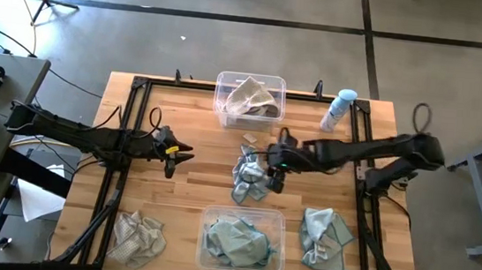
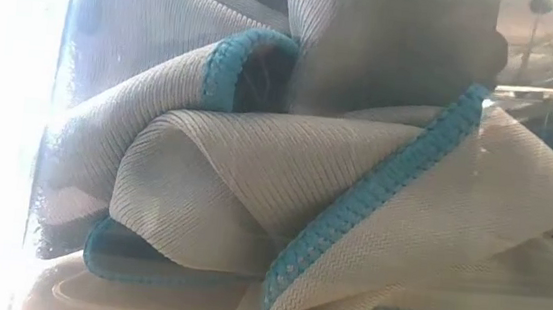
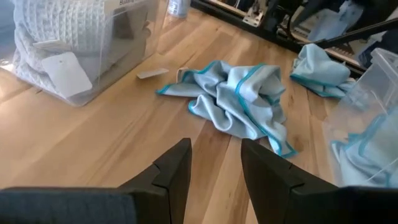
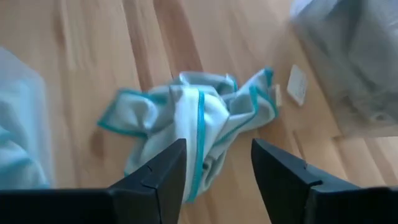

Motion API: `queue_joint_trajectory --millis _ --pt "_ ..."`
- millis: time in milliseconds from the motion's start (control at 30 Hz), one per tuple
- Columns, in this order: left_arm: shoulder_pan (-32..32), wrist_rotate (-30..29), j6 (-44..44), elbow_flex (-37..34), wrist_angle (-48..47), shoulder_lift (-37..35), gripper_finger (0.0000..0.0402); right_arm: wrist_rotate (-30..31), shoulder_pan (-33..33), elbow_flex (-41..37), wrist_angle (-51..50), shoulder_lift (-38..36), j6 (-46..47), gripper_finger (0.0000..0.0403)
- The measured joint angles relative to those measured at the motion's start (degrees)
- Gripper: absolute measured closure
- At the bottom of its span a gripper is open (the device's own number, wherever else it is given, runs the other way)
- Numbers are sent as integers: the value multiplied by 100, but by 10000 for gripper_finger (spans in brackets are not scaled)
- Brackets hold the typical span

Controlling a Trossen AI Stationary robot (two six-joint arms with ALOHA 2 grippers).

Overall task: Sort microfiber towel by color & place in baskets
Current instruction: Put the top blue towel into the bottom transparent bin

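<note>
A crumpled light teal towel [image 1: 251, 173] [image 3: 239, 99] [image 4: 186, 118] lies on the table's middle. My right gripper [image 1: 271, 175] [image 4: 217, 146] is open and hangs just over that towel's right side, touching nothing. My left gripper [image 1: 184, 154] [image 3: 214, 146] is open and points at the towel from the table's left, a hand's width away. The far basket [image 1: 224, 85] [image 3: 118, 37] holds a beige towel [image 1: 251, 99]. The near basket [image 1: 209, 213] holds teal towels [image 1: 238, 241] [image 2: 284, 186]. Another teal towel [image 1: 324, 236] lies near right, and a beige one [image 1: 138, 236] near left.
A blue-capped spray bottle [image 1: 339, 109] stands at the far right beside the far basket. A small white tag [image 3: 152, 73] lies on the wood between the far basket and the middle towel. A black metal frame [image 1: 126, 133] runs along the table's edges.
</note>
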Motion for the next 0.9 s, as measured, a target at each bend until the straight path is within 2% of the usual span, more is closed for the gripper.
queue_joint_trajectory --millis 200,400,733,900 --pt "2 -2 0 -73 25 0 273 -293 -283 747 -400 1089 -514 206" --pt "2 -4 2 -73 32 0 273 -921 -476 1262 -550 1925 -768 189" --pt "2 -9 4 -73 31 0 273 -1246 -702 1353 -729 2818 -1146 174" --pt "2 -9 0 -73 31 0 273 -1329 -701 1371 -646 3037 -1247 193"
